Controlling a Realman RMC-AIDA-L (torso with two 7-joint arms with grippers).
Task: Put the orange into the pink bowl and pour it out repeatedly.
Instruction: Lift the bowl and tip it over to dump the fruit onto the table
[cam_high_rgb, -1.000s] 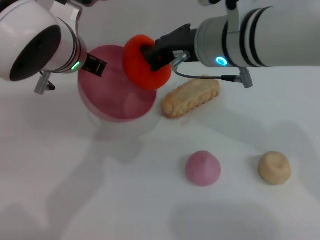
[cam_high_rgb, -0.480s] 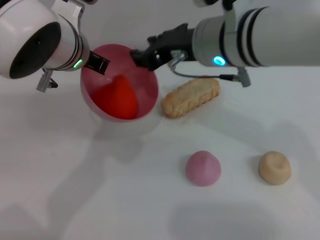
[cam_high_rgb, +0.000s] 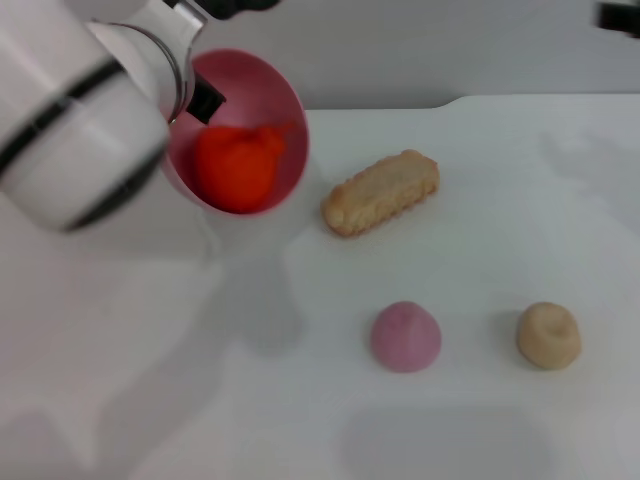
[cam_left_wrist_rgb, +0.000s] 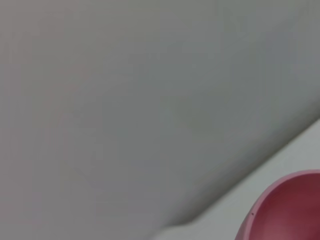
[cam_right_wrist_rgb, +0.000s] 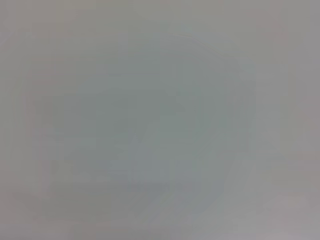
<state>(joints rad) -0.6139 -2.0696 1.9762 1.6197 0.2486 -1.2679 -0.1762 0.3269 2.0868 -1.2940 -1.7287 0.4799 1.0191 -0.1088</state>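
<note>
1. The white counter (cam_high_rgb: 480, 200) is seen carrying every loose item, spread out in front of the robot.
2. The left arm is seen filling the far-left of the head view. Its gripper (cam_high_rgb: 205, 98) is placed at the rim of the pink bowl, and a dark finger is seen against the inner wall. The bowl is judged to be gripped there, since it is lifted and tilted rather than resting flat.
3. The pink bowl (cam_high_rgb: 285, 110) is held up over the far-left part of the counter, with its mouth tipped toward the head camera and the right. The tilt is judged to be the start of a pour. Only a slice of its rim is caught in the left wrist view.
4. The orange (cam_high_rgb: 238, 165) is seen inside the bowl, resting against the lower wall near the lip, where it is judged to have been brought by the tilt. It is not yet poured out.
5. A ridged tan biscuit-shaped toy (cam_high_rgb: 381, 192) is lying just to the right of the bowl, near where the orange could land.
6. A pink dome-shaped lump (cam_high_rgb: 406, 336) and a beige round lump (cam_high_rgb: 548, 335) are sitting nearer, well apart from the bowl.
7. The right gripper is not shown in any view, so its state cannot be told.
</note>
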